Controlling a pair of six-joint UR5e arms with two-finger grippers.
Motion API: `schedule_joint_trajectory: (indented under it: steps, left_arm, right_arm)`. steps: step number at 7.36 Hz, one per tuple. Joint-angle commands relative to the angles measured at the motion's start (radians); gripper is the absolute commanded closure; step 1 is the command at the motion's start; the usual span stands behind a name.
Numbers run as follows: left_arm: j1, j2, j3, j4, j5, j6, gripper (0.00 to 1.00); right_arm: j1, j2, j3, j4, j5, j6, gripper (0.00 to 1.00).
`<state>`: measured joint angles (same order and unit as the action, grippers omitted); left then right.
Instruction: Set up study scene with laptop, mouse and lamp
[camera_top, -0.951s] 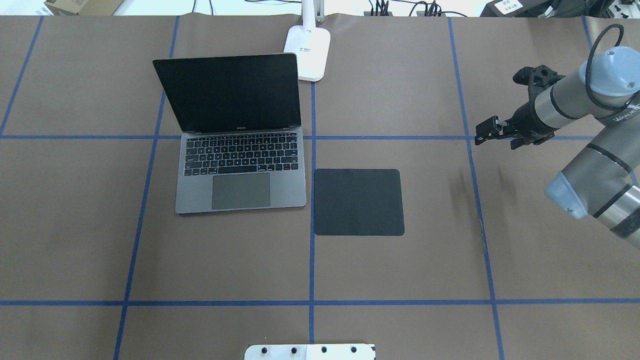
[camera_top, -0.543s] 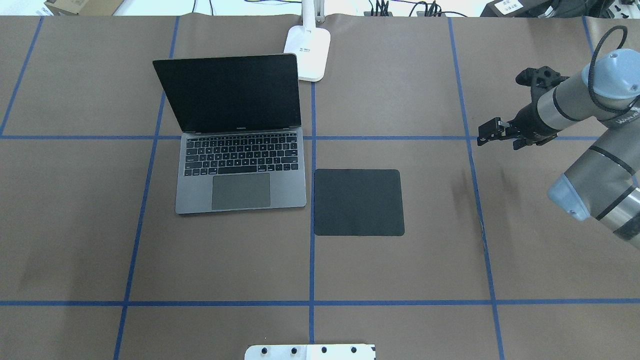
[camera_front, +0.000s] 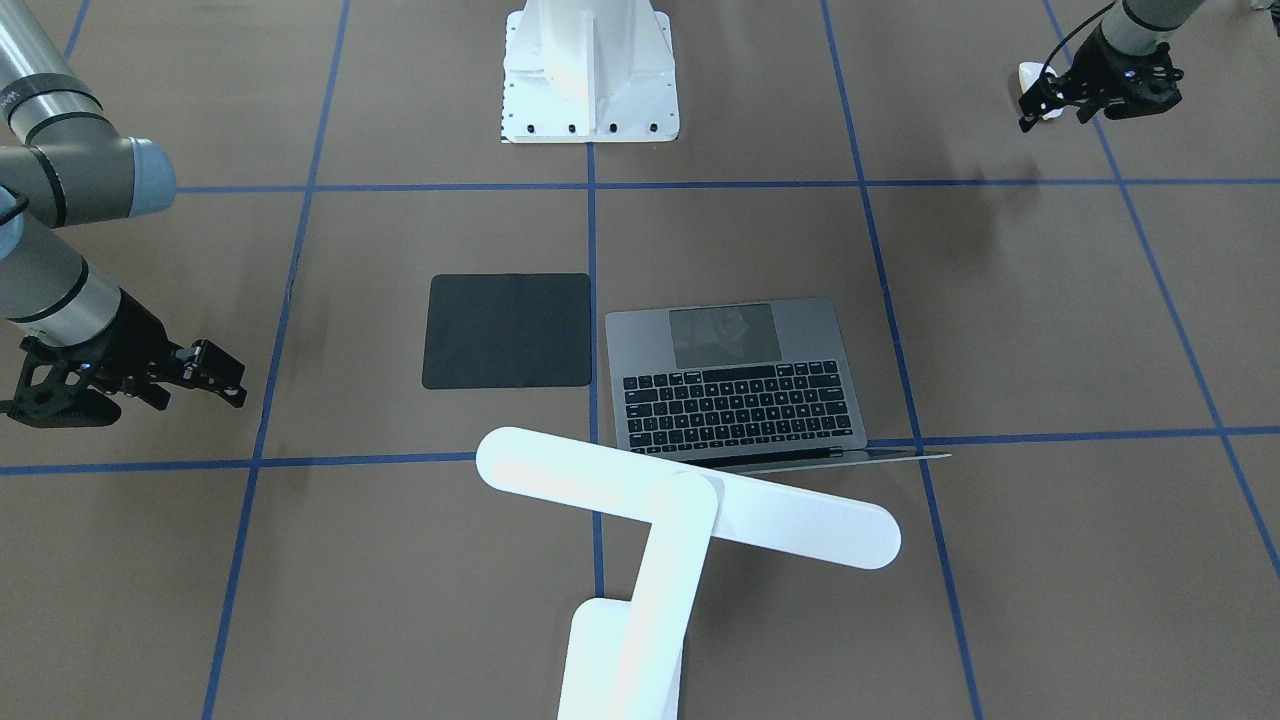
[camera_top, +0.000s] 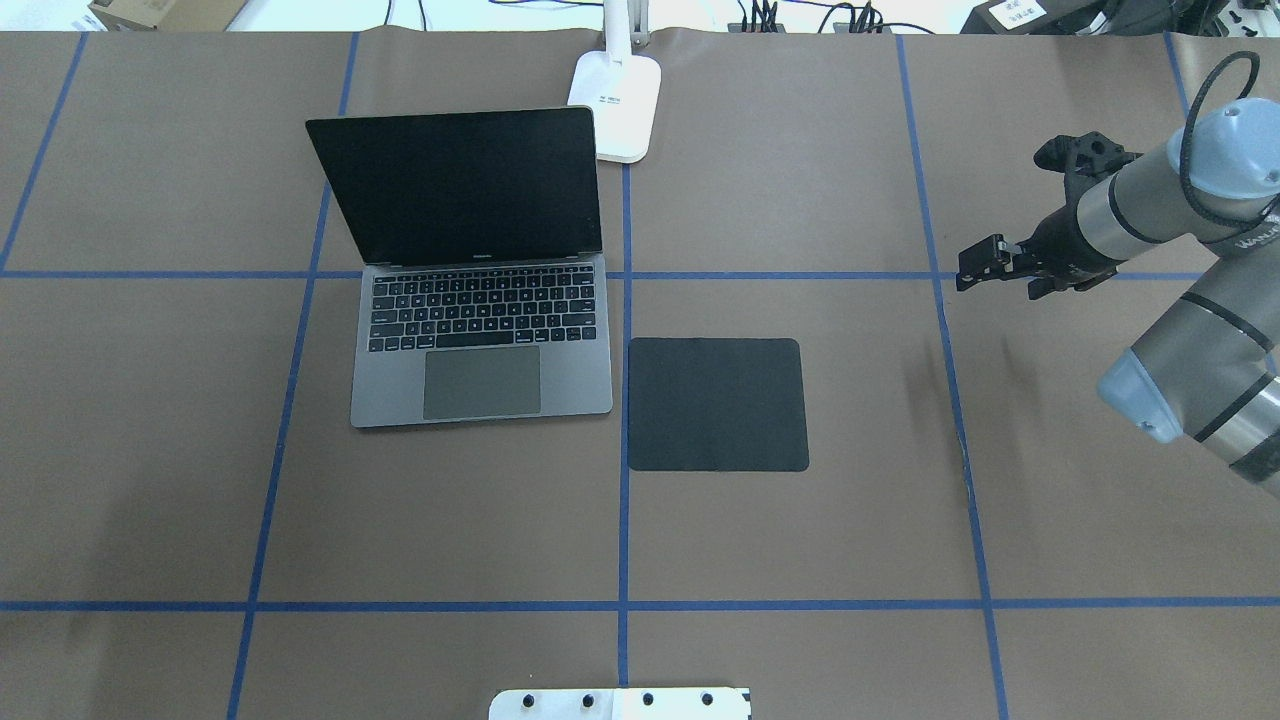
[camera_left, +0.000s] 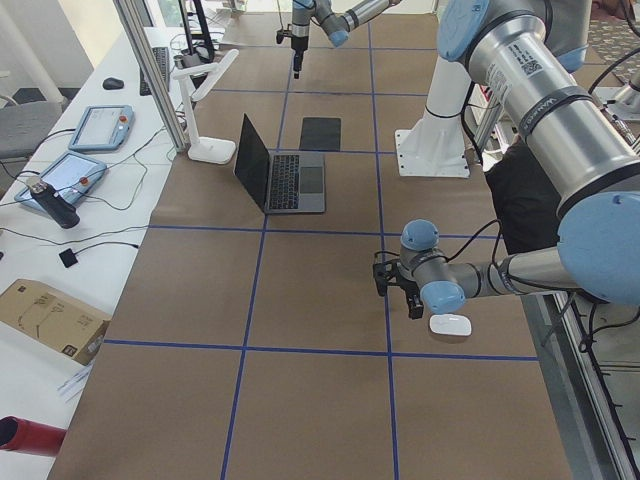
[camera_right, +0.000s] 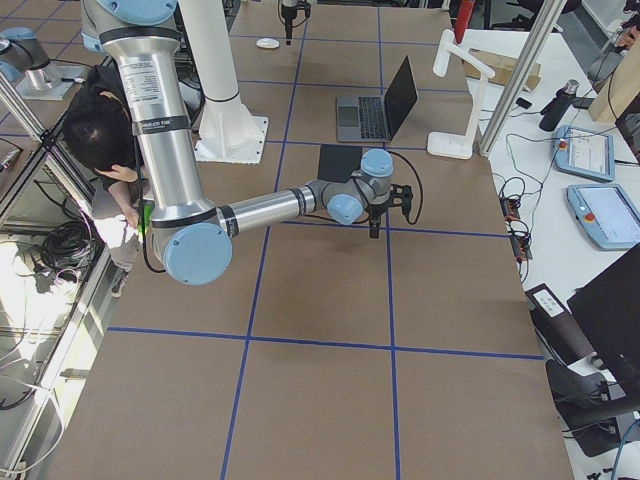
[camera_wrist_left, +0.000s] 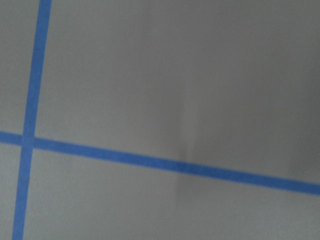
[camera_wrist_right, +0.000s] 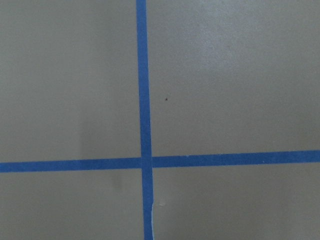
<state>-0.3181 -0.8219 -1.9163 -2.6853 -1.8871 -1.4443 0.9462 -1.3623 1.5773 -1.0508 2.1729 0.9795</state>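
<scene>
Laptop (camera_top: 480, 345), lamp (camera_top: 618, 105) appear set; mouse (camera_left: 450, 324) lies near L gripper (not on pad (camera_top: 716, 404)). L gripper (camera_front: 1036, 110), R gripper (camera_top: 975, 268): both wide open.

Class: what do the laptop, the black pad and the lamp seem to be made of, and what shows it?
Laptop: likely matte grey metal; even dull sheen.
Pad: perhaps fabric or rubber; flat black, no glare.
Lamp: probably smooth white plastic; slight gloss.

Brown table (camera_top: 800, 540), blue grid lines.
Grey laptop (camera_top: 480, 390) with black keys and screen; black square pad (camera_top: 716, 404); white lamp (camera_front: 690, 510); white mouse (camera_left: 450, 324).
</scene>
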Motion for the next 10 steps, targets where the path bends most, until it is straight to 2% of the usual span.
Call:
schedule_joint_trajectory:
  steps: [1,4,6,8,10]
  left_arm:
    - [0.085,0.038,0.000,-0.027,0.011,-0.002,0.00]
    - [0.200,0.038,0.011,-0.027,0.016,-0.002,0.00]
    - [0.228,0.038,0.038,-0.044,0.016,-0.001,0.00]
    - [0.235,0.032,0.172,-0.221,0.016,0.032,0.00]
    - [0.244,0.018,0.172,-0.220,0.016,0.022,0.00]
  right_arm:
    - [-0.003,-0.004,0.001,0.002,-0.001,0.002,0.00]
    - [-0.006,-0.001,0.000,0.000,-0.012,0.002,0.00]
    - [-0.007,0.003,0.000,0.000,-0.016,0.005,0.00]
    - [-0.010,0.005,0.000,0.002,-0.027,0.007,0.00]
    - [-0.012,0.006,0.000,0.000,-0.030,0.007,0.00]
